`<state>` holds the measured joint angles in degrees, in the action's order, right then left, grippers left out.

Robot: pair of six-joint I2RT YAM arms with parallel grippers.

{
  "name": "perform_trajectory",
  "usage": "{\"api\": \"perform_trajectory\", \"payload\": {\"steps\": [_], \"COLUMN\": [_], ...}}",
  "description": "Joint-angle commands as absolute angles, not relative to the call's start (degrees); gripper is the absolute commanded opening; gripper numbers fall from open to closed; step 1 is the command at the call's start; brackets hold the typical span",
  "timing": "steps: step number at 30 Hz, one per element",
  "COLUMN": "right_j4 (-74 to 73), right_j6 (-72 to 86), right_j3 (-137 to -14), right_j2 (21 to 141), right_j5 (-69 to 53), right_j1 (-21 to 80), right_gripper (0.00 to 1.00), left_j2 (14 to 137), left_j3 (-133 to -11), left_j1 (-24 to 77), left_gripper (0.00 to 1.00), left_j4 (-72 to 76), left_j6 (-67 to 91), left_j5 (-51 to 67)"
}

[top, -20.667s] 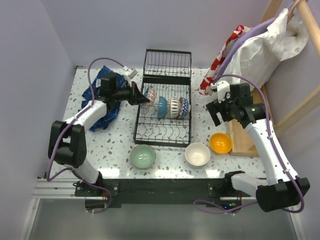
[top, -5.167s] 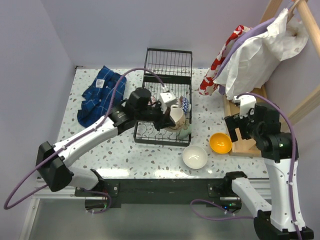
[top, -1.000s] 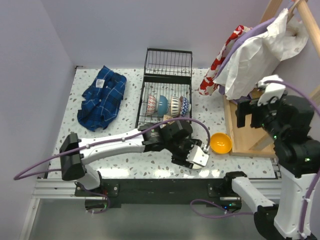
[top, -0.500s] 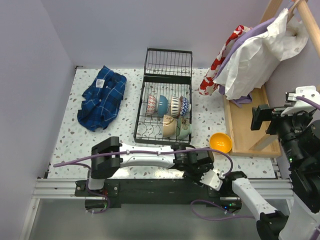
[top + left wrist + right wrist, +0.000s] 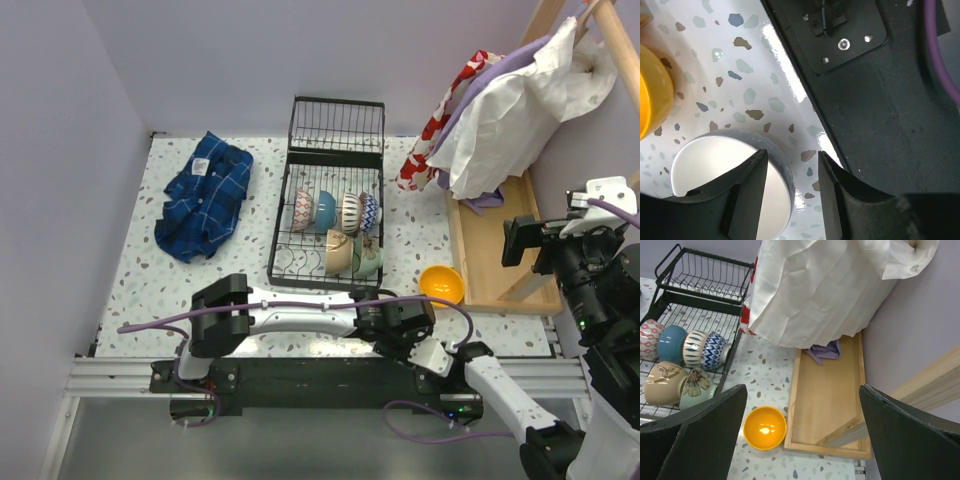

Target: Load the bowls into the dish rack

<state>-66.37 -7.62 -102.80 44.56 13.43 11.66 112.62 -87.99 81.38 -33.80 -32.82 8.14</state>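
Note:
A white bowl [image 5: 715, 190] stands on the speckled table near its front edge. My left gripper [image 5: 790, 162] is open and straddles the bowl's rim, one finger [image 5: 747, 200] inside and the other finger [image 5: 835, 200] outside, with small gaps to the wall. In the top view the left gripper [image 5: 402, 326] hides this bowl. An orange bowl [image 5: 441, 284] sits beside it, near the wooden tray. The black wire dish rack [image 5: 281, 214] holds several bowls on edge. My right gripper [image 5: 802, 440] hangs wide open, high over the wooden tray, holding nothing.
A wooden tray [image 5: 495, 250] lies at the right with purple cloth and a white cloth [image 5: 510, 100] draped above it. A blue checked cloth [image 5: 203, 193] lies at the left. The black base plate [image 5: 880, 100] runs close by the white bowl.
The left arm has folded down along the near edge and its jaws have opened around the white bowl's rim. The right arm has drawn back to the right.

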Motion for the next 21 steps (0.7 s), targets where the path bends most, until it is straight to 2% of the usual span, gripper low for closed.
{"api": "perform_trajectory", "payload": {"steps": [1,13,18,21], "right_j4": [-65.5,-65.5,-65.7,-65.9], "right_j6": [-8.5,-9.1,-9.2,-9.1], "right_j3": [-102.5,-100.8,-100.7,-100.6], "right_j2": [45.4,45.2,44.8,44.6], "right_j5": [14.6,14.7,14.9,14.6], "right_j1": [12.2,12.2,12.1,12.0], "right_gripper": [0.99,0.99,0.99,0.99], "left_j2": [111.4,110.7,111.4,112.3], "left_j3": [-87.9,-83.3,-82.9,-82.7], "left_j1": [81.2,81.1,81.1,81.1], "left_gripper": [0.49,0.51,0.37,0.22], "left_j4": [-30.9,-28.8,-28.3,-27.7], "left_j6": [-30.6,-28.8,-29.1,-29.4], "left_j5": [3.3,0.3,0.4,-1.2]}}
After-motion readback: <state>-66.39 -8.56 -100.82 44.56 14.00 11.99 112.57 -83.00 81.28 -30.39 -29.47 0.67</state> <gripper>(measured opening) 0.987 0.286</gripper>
